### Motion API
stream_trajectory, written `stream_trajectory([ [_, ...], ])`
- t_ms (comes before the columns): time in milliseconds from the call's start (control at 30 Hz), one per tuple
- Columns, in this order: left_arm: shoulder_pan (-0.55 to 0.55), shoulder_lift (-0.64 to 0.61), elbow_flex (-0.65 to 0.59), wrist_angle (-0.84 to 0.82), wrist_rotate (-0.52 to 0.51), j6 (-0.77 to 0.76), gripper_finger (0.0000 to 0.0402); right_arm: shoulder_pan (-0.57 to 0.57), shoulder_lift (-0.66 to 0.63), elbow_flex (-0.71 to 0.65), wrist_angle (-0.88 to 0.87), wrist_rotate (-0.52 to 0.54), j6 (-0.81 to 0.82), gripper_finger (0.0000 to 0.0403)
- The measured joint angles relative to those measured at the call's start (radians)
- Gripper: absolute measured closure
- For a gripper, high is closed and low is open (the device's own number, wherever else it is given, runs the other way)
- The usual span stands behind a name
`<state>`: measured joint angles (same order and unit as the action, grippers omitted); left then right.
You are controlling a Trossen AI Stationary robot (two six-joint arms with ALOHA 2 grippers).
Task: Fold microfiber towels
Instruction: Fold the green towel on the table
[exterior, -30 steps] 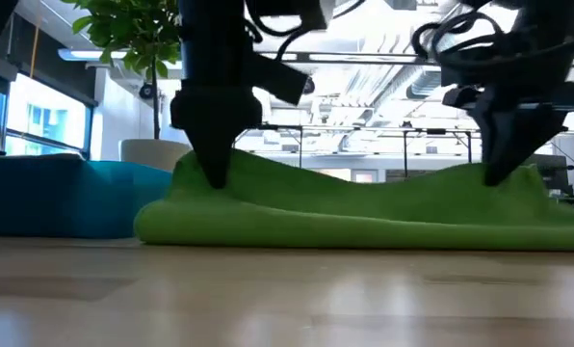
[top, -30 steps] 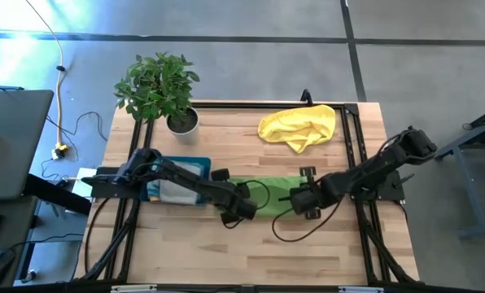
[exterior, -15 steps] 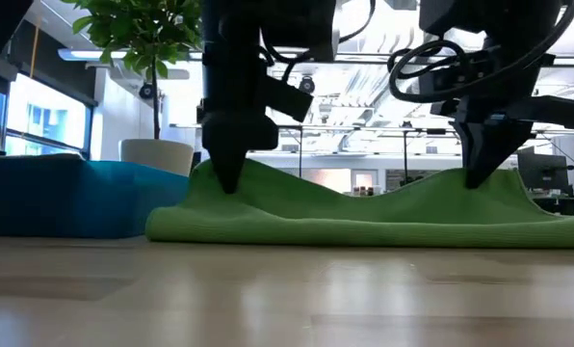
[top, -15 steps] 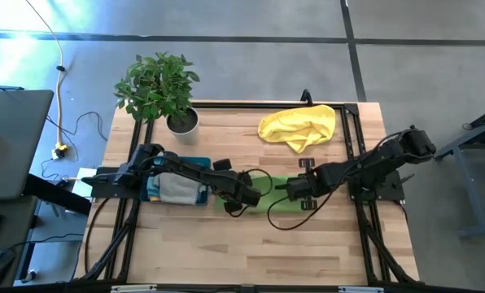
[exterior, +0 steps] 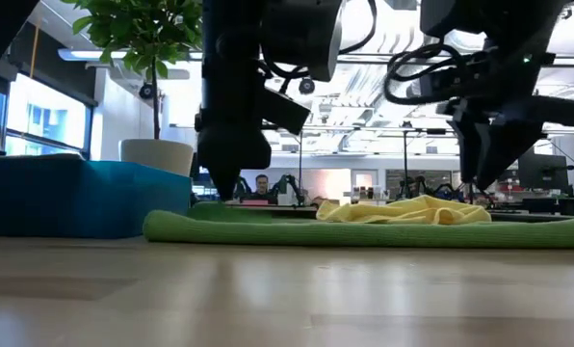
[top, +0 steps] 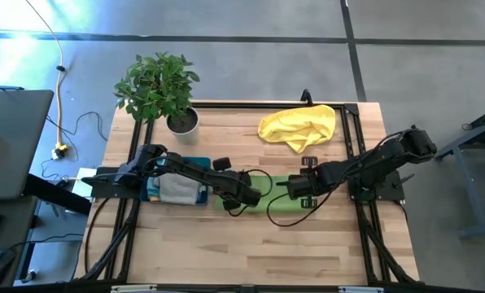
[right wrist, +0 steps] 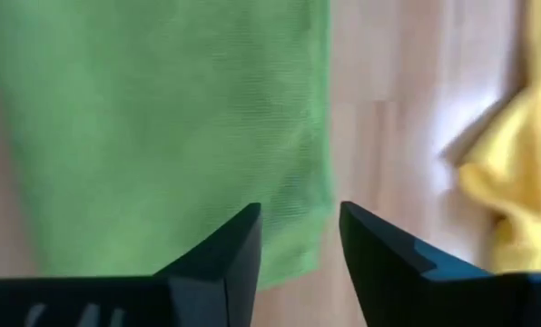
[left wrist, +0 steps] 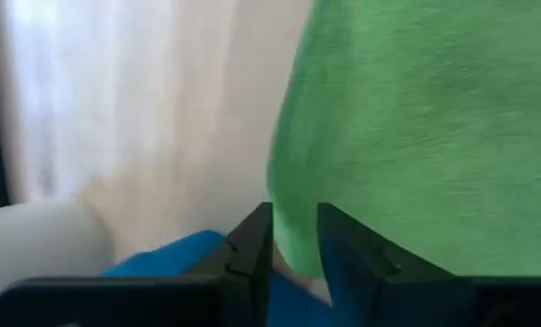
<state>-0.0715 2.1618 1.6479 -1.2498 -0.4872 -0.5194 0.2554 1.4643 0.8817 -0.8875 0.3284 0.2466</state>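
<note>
Lime green microfiber towel [top: 279, 195] lies flat and folded on the wooden table [top: 226, 252], mid-table, between the two grippers; in the low view it is a low flat strip [exterior: 364, 231] across the boards

Left gripper [top: 246, 198] stands over the towel's left end, fingers [left wrist: 252, 245] parted by a narrow gap, nothing between them; the towel edge shows just past the tips in the left wrist view [left wrist: 416, 118]. Low view puts the tips right at the cloth; contact cannot be told

Right gripper [top: 295, 192] is at the towel's right end, fingers [right wrist: 225, 254] apart with a clear gap, empty, raised above the cloth in the low view [exterior: 482, 183]; green cloth [right wrist: 162, 118] below and bare table beside it

Yellow towel [top: 299, 126] sits crumpled near the far edge of the table, right of centre, well apart from the green one; visible behind the green strip in the low view [exterior: 403, 210] and at the side of the right wrist view [right wrist: 516, 173]

Dark teal tray [top: 177, 189] is just left of the green towel, under the left arm, with pale folded cloth [top: 176, 187] inside; colours of that stack are grey and light blue. In the low view its wall [exterior: 75, 198] blocks the left background

Potted plant [top: 159, 85] stands at the far left corner of the table. Loose black cables loop from both wrists over the towel area. A person shows far off in the room behind, in the low view [exterior: 261, 185]
</note>
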Motion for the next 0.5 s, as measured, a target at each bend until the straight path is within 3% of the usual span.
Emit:
stream_trajectory([
  [100,0.001,-0.003,0.014,-0.054,-0.060,0.024,0.0302,0.000,-0.002,0.000,0.003,-0.071,0.113,0.0253],
  [200,0.002,-0.003,0.031,-0.111,-0.049,0.064,0.0291,0.002,-0.002,-0.006,0.026,-0.116,0.233,0.0255],
  [500,-0.039,-0.004,0.014,0.017,0.323,0.426,0.0300,0.069,-0.002,-0.127,0.138,-0.151,0.558,0.0265],
])
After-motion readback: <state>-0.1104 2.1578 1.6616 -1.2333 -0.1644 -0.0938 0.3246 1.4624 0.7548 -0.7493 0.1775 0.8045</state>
